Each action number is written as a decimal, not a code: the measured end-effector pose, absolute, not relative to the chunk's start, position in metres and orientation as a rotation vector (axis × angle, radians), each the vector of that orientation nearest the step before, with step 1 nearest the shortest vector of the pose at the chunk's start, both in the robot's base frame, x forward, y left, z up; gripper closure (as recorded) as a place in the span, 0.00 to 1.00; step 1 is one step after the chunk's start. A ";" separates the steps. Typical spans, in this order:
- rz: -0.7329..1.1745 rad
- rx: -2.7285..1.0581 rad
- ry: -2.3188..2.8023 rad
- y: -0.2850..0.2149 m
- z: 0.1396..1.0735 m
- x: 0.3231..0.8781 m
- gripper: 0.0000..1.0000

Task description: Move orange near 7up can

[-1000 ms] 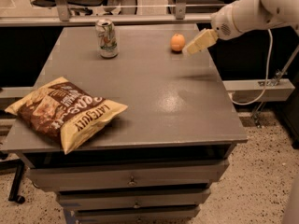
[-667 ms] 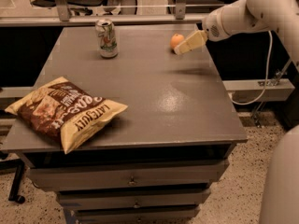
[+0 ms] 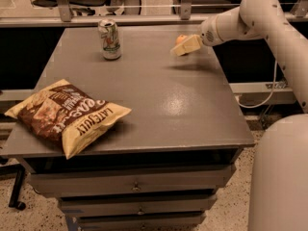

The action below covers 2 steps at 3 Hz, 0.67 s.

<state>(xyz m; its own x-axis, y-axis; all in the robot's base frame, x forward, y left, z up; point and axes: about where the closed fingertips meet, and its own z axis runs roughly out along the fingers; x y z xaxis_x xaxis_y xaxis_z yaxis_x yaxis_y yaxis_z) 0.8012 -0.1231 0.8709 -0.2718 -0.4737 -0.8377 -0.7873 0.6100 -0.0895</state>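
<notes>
The orange (image 3: 180,38) sits on the grey table (image 3: 183,109) near its far right edge, mostly hidden behind my gripper. My gripper (image 3: 185,46) reaches in from the right on a white arm (image 3: 250,13) and is right at the orange, overlapping its front and right side. The 7up can (image 3: 110,39) stands upright at the far left-centre of the table, well to the left of the orange and the gripper.
A brown-and-yellow chip bag (image 3: 67,114) lies at the table's front left corner. Drawers (image 3: 134,184) are under the table top. A rail with posts (image 3: 144,6) runs behind the table. A white robot part (image 3: 281,177) fills the lower right.
My arm has swung left and slightly down. The gripper, earlier just right of the orange, now overlaps it and hides most of it. The can and bag have not moved.
</notes>
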 end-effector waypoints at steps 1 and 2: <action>0.467 -0.982 1.936 -0.118 0.860 0.808 0.00; 0.491 -0.975 1.923 -0.113 0.855 0.811 0.17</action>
